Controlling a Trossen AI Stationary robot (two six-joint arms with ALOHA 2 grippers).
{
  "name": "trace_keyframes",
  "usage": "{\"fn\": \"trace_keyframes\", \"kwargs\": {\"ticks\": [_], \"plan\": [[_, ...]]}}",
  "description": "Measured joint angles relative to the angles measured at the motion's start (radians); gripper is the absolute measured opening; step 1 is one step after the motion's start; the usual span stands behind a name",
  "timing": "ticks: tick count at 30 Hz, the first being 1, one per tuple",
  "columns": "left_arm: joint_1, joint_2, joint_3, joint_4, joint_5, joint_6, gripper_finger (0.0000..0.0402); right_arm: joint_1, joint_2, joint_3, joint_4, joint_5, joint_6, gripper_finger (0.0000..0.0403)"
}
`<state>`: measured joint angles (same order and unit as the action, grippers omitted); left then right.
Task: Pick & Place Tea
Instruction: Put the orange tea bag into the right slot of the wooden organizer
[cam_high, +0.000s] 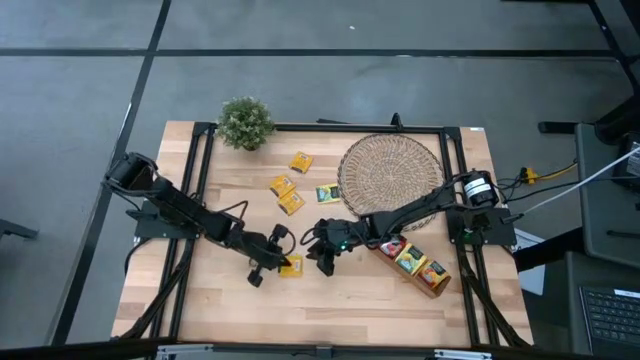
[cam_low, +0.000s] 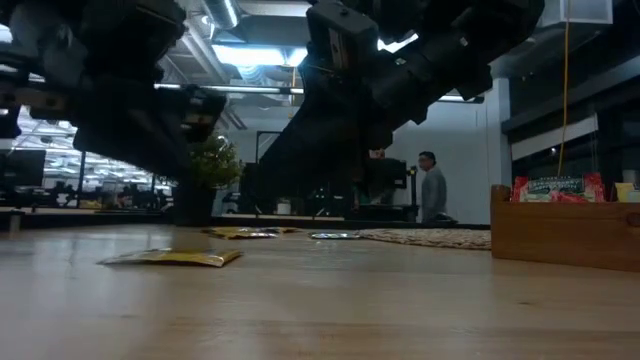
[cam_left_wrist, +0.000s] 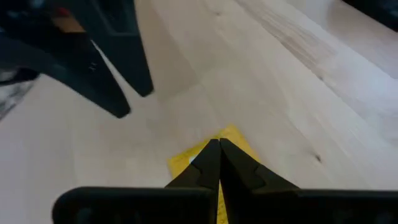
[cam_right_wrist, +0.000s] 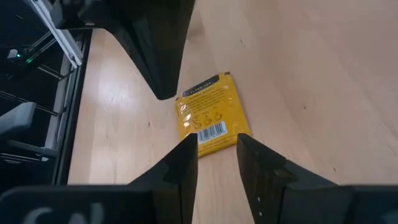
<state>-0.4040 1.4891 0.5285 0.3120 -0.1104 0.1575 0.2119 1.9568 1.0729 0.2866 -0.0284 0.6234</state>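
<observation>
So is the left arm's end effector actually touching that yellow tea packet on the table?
No. In the left wrist view the left end effector, fingers together, overlaps the yellow tea packet, but the low view shows a clear gap between them.

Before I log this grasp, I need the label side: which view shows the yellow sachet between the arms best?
The right wrist view: the yellow sachet lies flat, print and barcode visible. The left wrist view hides most of it, the low view shows it edge-on, and the high view shows a speck.
</observation>
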Motion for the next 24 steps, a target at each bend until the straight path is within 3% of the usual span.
{"fn": "trace_keyframes", "kwargs": {"ticks": [6, 11, 16, 24], "plan": [[-0.023, -0.05, 0.0, -0.067, -0.078, -0.142, 0.0002, 0.009, 0.0, 0.0, 0.023, 0.0, 0.026, 0.0074], [-0.019, -0.146, 0.001, -0.265, -0.082, -0.259, 0.0004, 0.03, 0.0, 0.0, 0.064, 0.0, 0.026, 0.001], [-0.019, -0.199, 0.001, -0.373, -0.087, -0.341, 0.0003, 0.047, 0.001, 0.0, 0.07, 0.011, 0.051, 0.0006], [0.008, -0.139, 0.001, -0.381, -0.118, -0.411, 0.0003, 0.063, 0.081, 0.078, 0.106, 0.021, 0.063, 0.0004]]}}
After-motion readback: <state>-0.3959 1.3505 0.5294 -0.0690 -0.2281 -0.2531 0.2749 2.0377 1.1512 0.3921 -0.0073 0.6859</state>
